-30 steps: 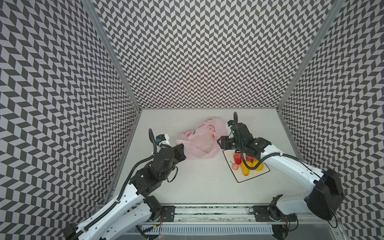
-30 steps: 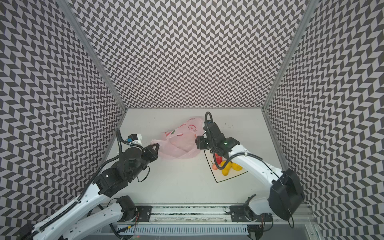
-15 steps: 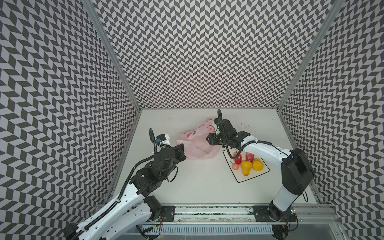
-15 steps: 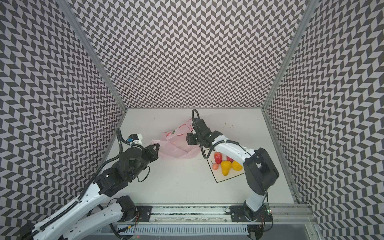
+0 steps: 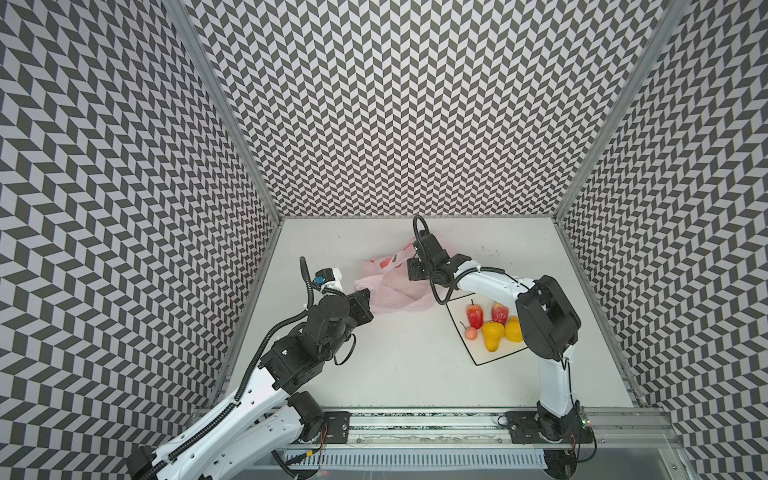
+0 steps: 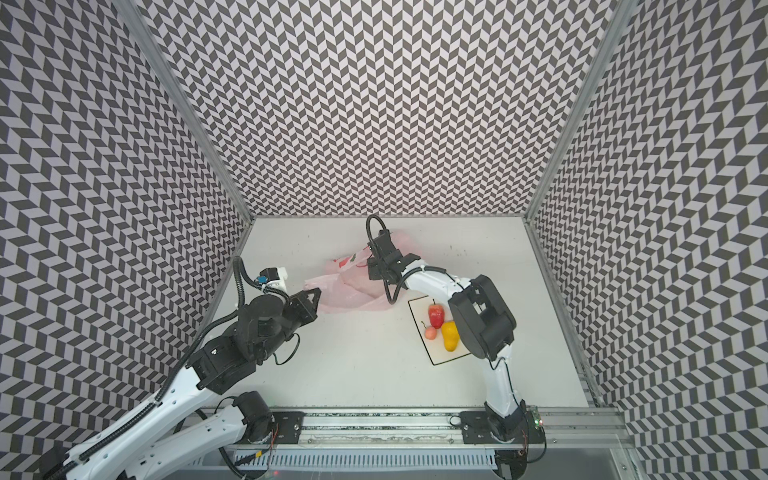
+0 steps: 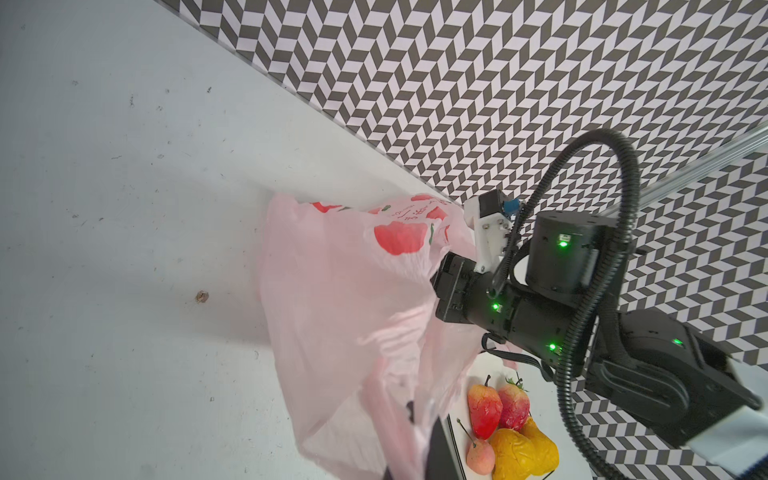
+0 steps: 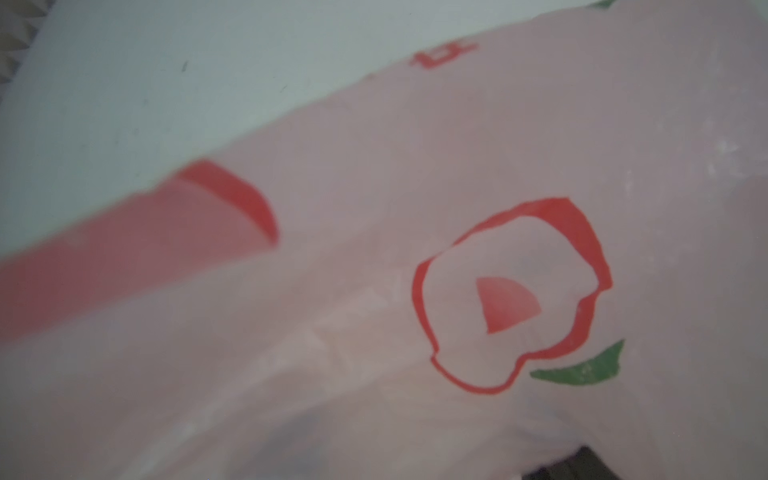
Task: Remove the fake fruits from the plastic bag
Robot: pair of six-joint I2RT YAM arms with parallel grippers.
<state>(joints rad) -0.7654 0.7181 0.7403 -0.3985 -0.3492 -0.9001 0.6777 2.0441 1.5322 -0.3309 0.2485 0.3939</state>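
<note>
The pale-pink plastic bag [image 5: 388, 291] [image 6: 349, 293] lies crumpled at mid-table. My left gripper [image 5: 365, 291] [image 7: 415, 440] is shut on the bag's near edge and holds it up. My right gripper [image 5: 417, 272] [image 7: 451, 291] pokes into the bag from the other side, its fingers hidden by plastic. The right wrist view shows mostly the bag [image 8: 374, 291] close up. Out of the bag lie fake fruits: a red apple, a red strawberry, two yellow pears [image 5: 492, 336] [image 5: 514, 329] and a pink cherry [image 5: 471, 333].
The fruits rest on a flat white sheet with a black border [image 5: 490, 358] [image 6: 440, 355], right of the bag. The right arm's elbow [image 5: 544, 320] hangs over that sheet. Patterned walls close in the table on three sides.
My right gripper has swung from above the white sheet leftward into the bag. The left gripper has kept its hold on the bag's edge without moving.
</note>
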